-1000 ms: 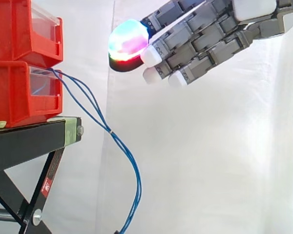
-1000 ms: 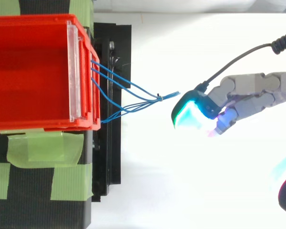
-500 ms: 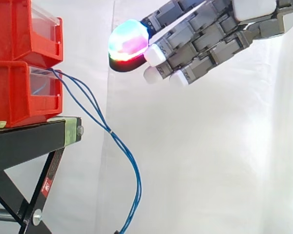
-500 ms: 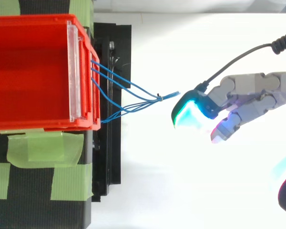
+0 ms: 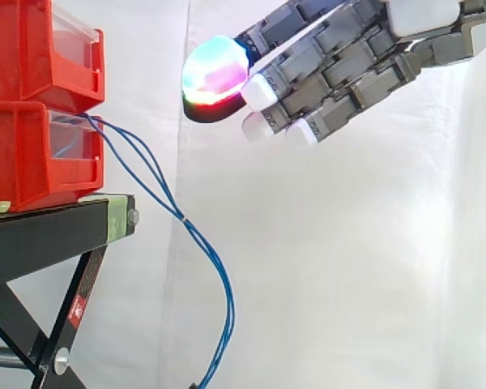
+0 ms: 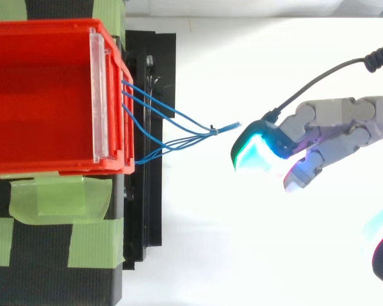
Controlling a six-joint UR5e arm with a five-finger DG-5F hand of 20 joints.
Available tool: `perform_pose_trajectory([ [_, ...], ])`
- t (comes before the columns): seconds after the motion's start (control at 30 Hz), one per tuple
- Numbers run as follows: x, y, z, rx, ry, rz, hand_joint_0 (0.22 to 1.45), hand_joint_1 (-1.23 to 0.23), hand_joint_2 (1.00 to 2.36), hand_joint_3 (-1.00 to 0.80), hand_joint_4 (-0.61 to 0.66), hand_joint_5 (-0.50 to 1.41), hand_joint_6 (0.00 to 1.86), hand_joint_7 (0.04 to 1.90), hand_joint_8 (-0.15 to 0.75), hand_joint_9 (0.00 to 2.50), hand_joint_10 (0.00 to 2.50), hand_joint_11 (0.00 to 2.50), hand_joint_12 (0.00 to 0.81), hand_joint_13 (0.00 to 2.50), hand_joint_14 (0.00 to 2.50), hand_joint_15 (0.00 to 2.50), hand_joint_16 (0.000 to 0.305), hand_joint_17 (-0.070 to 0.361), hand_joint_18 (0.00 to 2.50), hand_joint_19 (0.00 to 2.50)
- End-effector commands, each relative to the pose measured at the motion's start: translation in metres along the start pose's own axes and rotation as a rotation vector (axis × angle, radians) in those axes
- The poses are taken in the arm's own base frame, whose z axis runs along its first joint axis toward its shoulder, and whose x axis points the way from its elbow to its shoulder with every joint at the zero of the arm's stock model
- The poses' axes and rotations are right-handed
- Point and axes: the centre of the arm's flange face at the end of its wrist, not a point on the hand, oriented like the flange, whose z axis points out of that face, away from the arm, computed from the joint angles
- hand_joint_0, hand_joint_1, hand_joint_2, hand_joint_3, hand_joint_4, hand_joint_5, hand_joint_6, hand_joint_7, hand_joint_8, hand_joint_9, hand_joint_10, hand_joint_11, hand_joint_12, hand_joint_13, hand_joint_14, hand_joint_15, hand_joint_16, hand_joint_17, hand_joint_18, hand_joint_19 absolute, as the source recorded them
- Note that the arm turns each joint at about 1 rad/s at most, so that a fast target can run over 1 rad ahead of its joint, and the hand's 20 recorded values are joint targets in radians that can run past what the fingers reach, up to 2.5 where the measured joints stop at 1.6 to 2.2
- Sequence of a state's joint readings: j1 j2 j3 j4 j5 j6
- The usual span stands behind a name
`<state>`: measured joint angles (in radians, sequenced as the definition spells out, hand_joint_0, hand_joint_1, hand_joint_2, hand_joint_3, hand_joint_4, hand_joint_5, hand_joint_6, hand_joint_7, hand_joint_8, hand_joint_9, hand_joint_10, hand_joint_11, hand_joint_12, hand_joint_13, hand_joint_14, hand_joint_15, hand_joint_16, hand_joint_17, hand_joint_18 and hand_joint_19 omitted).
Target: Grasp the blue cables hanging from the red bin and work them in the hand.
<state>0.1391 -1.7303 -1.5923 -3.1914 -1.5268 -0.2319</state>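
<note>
White curtain cloth backs the stacked red plastic bins [image 5: 24, 162] on a black metal stand [image 5: 40, 235]. Thin blue cables [image 5: 183, 219] leave the lower bin's front, join at a knot and hang off the stand's edge. The grey robot hand [image 5: 364, 57] hovers above and beside them, fingers extended, loosely spread, holding nothing.

As I judge it, a closing sweep at this height would pass over the strands, and the thick pads could let such thin wire slip. The cables' lower end is cut off, and their anchoring inside the bin is unclear.
</note>
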Motion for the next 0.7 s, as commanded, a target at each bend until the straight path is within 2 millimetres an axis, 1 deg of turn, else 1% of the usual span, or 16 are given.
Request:
perform_pose_trajectory([
  [0.0, -0.002, -0.001, -0.001, 0.006, -0.003, -0.002, 0.86, -0.55, 1.01, -0.84, 0.32, -0.15, 0.01, 0.77, 0.356, 0.52, 0.01, 0.43, 0.402, 0.29, 0.01, 0.29, 0.058, 0.131, 0.24, 0.33],
  [0.13, 0.0, -0.002, -0.002, 0.018, 0.003, -0.009, 0.86, -0.56, 1.01, -0.83, 0.32, -0.14, 0.01, 0.77, 0.357, 0.52, 0.01, 0.44, 0.402, 0.29, 0.01, 0.28, 0.058, 0.131, 0.25, 0.33],
  [0.17, 0.003, 0.0, -0.001, 0.011, 0.009, -0.003, 0.86, -0.56, 1.01, -0.84, 0.32, -0.14, 0.01, 0.78, 0.358, 0.52, 0.01, 0.44, 0.402, 0.29, 0.01, 0.29, 0.058, 0.131, 0.25, 0.34],
  [0.27, 0.002, 0.005, -0.001, 0.002, 0.008, 0.0, 0.86, -0.56, 1.01, -0.84, 0.32, -0.14, 0.01, 0.78, 0.358, 0.53, 0.01, 0.44, 0.402, 0.29, 0.01, 0.29, 0.058, 0.131, 0.25, 0.34],
  [0.3, 0.0, 0.015, 0.001, -0.016, 0.005, 0.003, 0.86, -0.56, 1.01, -0.83, 0.32, -0.14, 0.01, 0.78, 0.358, 0.53, 0.01, 0.44, 0.403, 0.3, 0.01, 0.29, 0.058, 0.131, 0.26, 0.35],
  [0.33, -0.001, 0.019, 0.001, -0.025, 0.003, 0.003, 0.86, -0.56, 1.01, -0.84, 0.32, -0.14, 0.01, 0.78, 0.36, 0.53, 0.01, 0.44, 0.403, 0.3, 0.01, 0.29, 0.058, 0.131, 0.26, 0.35],
  [0.37, -0.003, 0.029, 0.002, -0.045, 0.0, 0.002, 0.86, -0.56, 1.01, -0.83, 0.33, -0.13, 0.01, 0.78, 0.36, 0.53, 0.01, 0.45, 0.403, 0.3, 0.01, 0.29, 0.058, 0.131, 0.26, 0.34],
  [0.4, -0.004, 0.033, 0.003, -0.052, -0.001, 0.003, 0.86, -0.56, 1.01, -0.83, 0.33, -0.13, 0.01, 0.78, 0.362, 0.53, 0.01, 0.45, 0.403, 0.3, 0.01, 0.29, 0.058, 0.131, 0.26, 0.35],
  [0.43, -0.005, 0.044, 0.004, -0.077, 0.002, 0.003, 0.86, -0.56, 1.01, -0.83, 0.33, -0.13, 0.01, 0.78, 0.361, 0.53, 0.01, 0.45, 0.403, 0.3, 0.01, 0.29, 0.058, 0.131, 0.27, 0.34],
  [0.67, -0.005, 0.043, 0.004, -0.081, 0.026, -0.018, 0.86, -0.56, 1.01, -0.83, 0.34, -0.12, 0.01, 0.78, 0.366, 0.54, 0.01, 0.46, 0.409, 0.31, 0.01, 0.3, 0.058, 0.131, 0.28, 0.36],
])
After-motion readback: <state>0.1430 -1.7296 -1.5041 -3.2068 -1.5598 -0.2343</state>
